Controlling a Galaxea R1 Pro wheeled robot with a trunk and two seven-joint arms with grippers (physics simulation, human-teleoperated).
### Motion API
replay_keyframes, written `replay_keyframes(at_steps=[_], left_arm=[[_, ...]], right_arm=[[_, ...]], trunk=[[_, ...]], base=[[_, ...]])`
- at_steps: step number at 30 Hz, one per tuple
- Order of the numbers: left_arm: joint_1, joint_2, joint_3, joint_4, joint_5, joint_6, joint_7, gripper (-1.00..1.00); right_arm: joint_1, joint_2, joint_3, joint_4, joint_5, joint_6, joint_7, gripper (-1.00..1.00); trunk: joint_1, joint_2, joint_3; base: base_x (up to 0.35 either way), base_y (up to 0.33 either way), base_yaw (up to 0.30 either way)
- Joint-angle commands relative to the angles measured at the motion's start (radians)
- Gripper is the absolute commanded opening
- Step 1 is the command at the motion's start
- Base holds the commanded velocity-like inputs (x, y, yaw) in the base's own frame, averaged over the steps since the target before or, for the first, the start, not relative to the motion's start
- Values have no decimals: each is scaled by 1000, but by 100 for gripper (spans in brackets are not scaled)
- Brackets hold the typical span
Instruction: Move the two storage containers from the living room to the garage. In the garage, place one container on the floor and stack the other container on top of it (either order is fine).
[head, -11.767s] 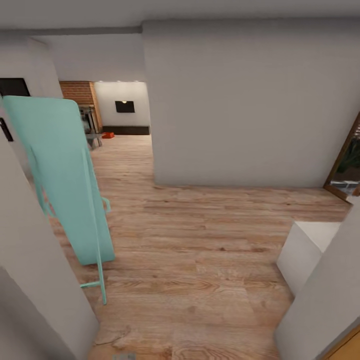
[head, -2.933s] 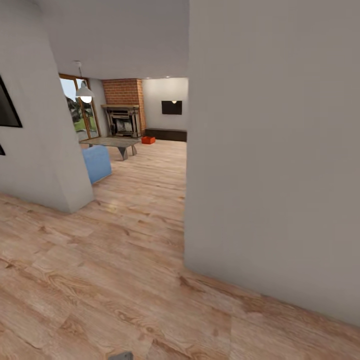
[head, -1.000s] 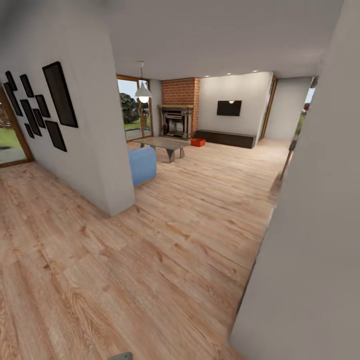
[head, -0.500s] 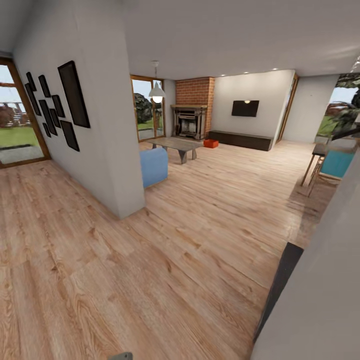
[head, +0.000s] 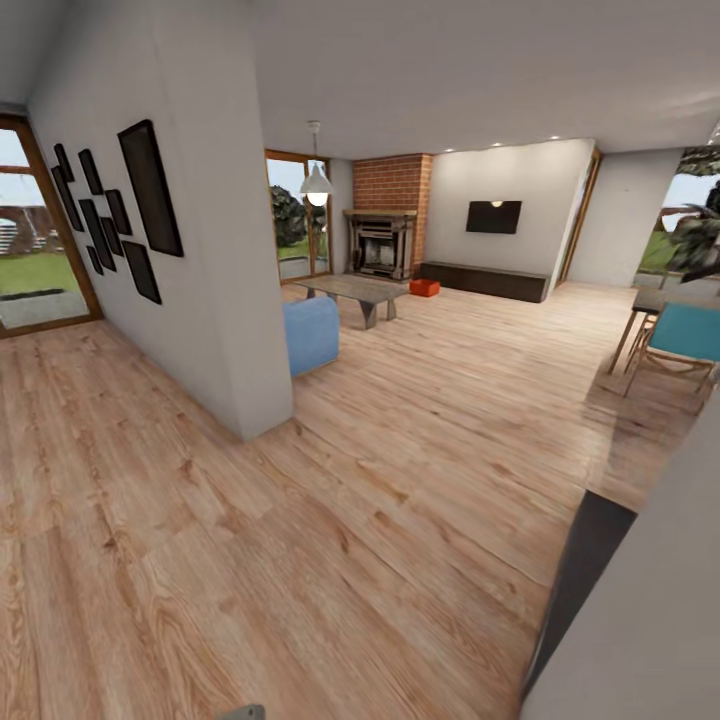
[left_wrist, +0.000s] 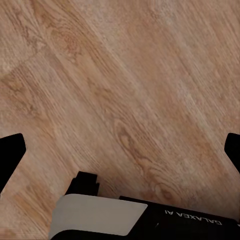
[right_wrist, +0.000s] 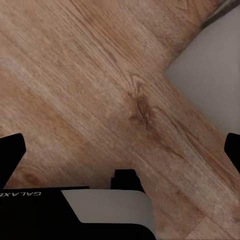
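Above wood floor (left_wrist: 125, 85), both claws (left_wrist: 120, 150) (right_wrist: 120, 150) wide, empty

You get an evenly bright, soft render. A lit pendant lamp (head: 317, 184) glows at 12 o'clock, small ceiling spots (head: 552, 139) beyond it, and daylight enters the windows (head: 34, 235) at 10. Shadows lie faint on the floor (head: 330, 520). Edges stretch and bend; wrist views look slightly blurred.

Far storage container (head: 424, 288) too small to count; chair (head: 688, 338) edge-cropped.
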Motion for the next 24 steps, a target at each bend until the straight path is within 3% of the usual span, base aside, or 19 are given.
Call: replay_keyframes(at_steps=[1,12,24], left_arm=[[0,0,3,0,5,-1,2,100],[0,0,3,0,5,-2,2,100],[0,0,3,0,5,-3,2,100]], right_arm=[[-1,1,8,2,-10,-4,-2,100],[-1,1,8,2,-10,-4,-2,100],[-1,1,8,2,-10,-4,-2,100]], trunk=[[0,-1,-1],[0,-1,-1],[0,-1,-1]], base=[[187,255,0],[218,248,0],[324,26,0]])
